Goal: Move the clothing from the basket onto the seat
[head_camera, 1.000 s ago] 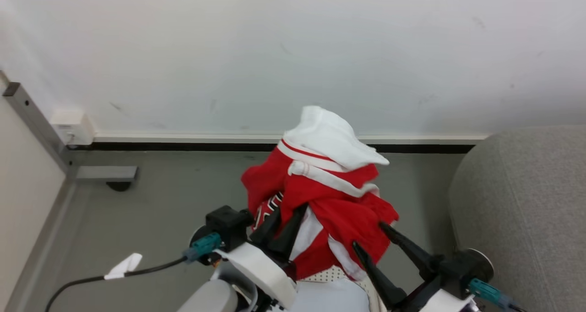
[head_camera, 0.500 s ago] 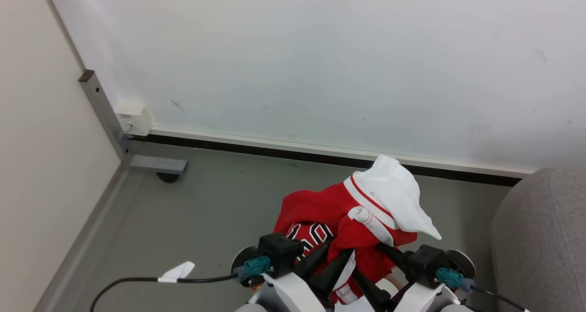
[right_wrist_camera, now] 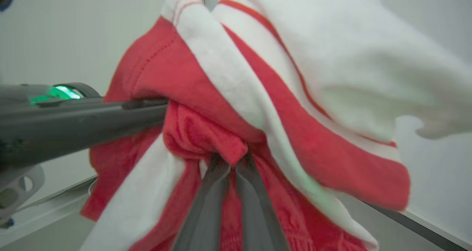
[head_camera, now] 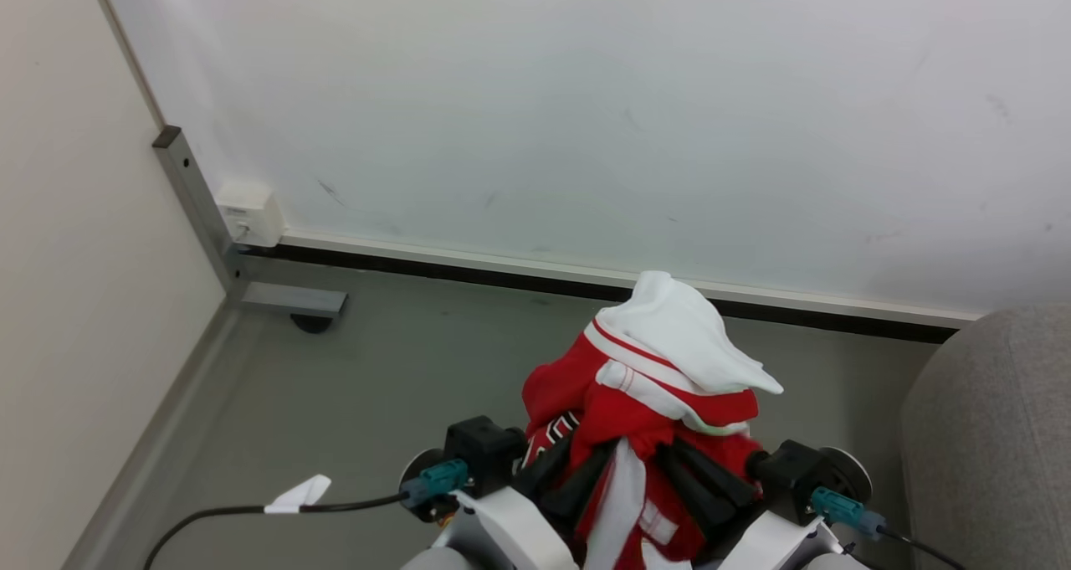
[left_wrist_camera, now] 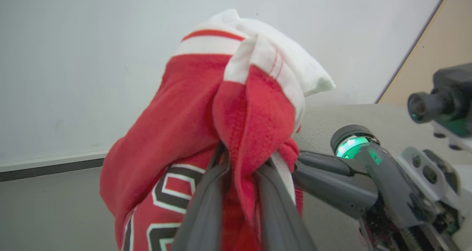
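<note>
Above your left claw (left_wrist_camera: 241, 164) and right claw (right_wrist_camera: 232, 159), both clenched on the red jersey bundle (head_camera: 636, 411), loose white folds (head_camera: 686, 344) could slip mid-carry.

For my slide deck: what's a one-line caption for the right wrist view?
Two-arm grasp: right gripper shut on the bunched red-and-white clothing, left gripper gripping the same bundle from the side.

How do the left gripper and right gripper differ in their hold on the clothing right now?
The left gripper has its fingers a little apart around a thick red fold of the clothing; the right gripper has its fingers almost touching on a thin red pinch. The left gripper bites beside the jersey lettering; the right gripper bites beside a white band. Both are shut on the clothing, above the floor.
</note>
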Robot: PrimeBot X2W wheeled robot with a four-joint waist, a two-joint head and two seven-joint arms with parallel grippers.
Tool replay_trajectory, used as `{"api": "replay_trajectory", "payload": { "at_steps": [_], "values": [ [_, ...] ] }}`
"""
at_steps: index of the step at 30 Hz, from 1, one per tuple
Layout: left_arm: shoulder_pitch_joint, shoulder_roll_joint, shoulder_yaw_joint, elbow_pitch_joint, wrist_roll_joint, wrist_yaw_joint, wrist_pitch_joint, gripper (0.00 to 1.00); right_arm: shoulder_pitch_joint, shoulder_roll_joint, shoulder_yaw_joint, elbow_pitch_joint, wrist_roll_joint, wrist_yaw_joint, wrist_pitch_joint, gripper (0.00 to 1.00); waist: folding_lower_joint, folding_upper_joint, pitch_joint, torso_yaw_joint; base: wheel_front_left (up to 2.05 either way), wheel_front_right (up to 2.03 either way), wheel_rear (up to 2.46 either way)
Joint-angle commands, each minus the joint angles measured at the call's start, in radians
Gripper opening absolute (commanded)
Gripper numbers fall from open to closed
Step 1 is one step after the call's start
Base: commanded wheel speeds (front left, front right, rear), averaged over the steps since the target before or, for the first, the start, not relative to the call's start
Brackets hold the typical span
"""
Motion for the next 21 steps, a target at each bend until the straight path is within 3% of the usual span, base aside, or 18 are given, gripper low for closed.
{"api": "replay_trajectory", "payload": {
  "at_steps": [1, 17, 18, 19, 21],
  "values": [
    [-0.008, 0.009, 0.006, 0.0, -0.004, 0.004, -0.008, 0.0, 0.016, -0.005, -0.005, -0.011, 0.002, -0.002, -0.005, 0.0, 0.0, 0.0, 0.002, -0.005, 0.0, 0.0, 0.0],
    [0.005, 0.014, 0.01, 0.013, -0.021, 0.019, -0.024, 0.02, 0.055, -0.019, -0.055, -0.064, 0.011, -0.002, -0.005, 0.0, 0.0, 0.0, 0.014, -0.053, 0.0, 0.0, 0.0],
    [0.008, 0.012, 0.012, 0.011, -0.026, 0.018, -0.026, 0.31, 0.056, -0.021, -0.062, -0.066, 0.008, -0.002, -0.005, 0.0, 0.0, 0.0, 0.015, -0.058, 0.0, 0.0, 0.0],
    [0.009, 0.011, 0.017, 0.009, -0.029, 0.018, -0.03, 1.0, 0.056, -0.022, -0.067, -0.069, 0.006, -0.002, -0.005, 0.0, 0.0, 0.0, 0.016, -0.064, 0.0, 0.0, 0.0],
    [0.01, 0.014, 0.02, 0.009, -0.029, 0.025, -0.03, 1.0, 0.061, -0.023, -0.082, -0.075, 0.002, -0.002, -0.005, 0.0, 0.0, 0.0, 0.019, -0.076, 0.0, 0.0, 0.0]
  ]
}}
